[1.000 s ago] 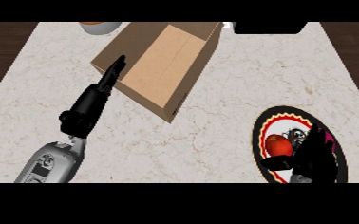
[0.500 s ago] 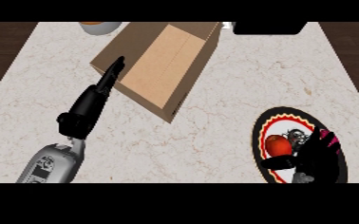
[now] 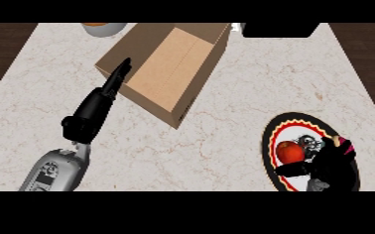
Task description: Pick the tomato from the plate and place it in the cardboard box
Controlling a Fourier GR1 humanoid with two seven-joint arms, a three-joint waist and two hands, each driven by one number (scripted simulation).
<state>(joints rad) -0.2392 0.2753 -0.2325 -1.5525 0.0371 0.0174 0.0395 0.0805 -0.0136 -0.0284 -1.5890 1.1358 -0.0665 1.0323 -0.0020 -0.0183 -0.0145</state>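
R hand: low at the right, over the plate's near half. Dark against the dark plate, so can't tell if it's open or closed, or gripping anything.
Tomato: red, on the plate, just left of the R hand, right up against it; looks like they touch. Well apart from the box.
Plate: black w/ a red-and-white rim and a printed pattern. It lies flat on the worktop under the R hand.
L hand: open, fingers straight and together, pointing away from the robot. The tips overlap the box's left edge; can't tell if they touch it. It holds nothing.
L forearm: grey, comes in from the lower-left corner behind the L hand.
Box: cardboard, open top, sits skewed on the worktop. Just ahead and to the right of the L hand, far up and left from the R hand. Inside looks bare, plain brown floor.
Worktop: pale marble; a wide bare stretch lies btw box and plate.
Bowl: at the far edge, beyond the L hand's fingertips, only partly in view.
Black block: far edge, straight ahead of the R hand, next to the box's far-right corner.
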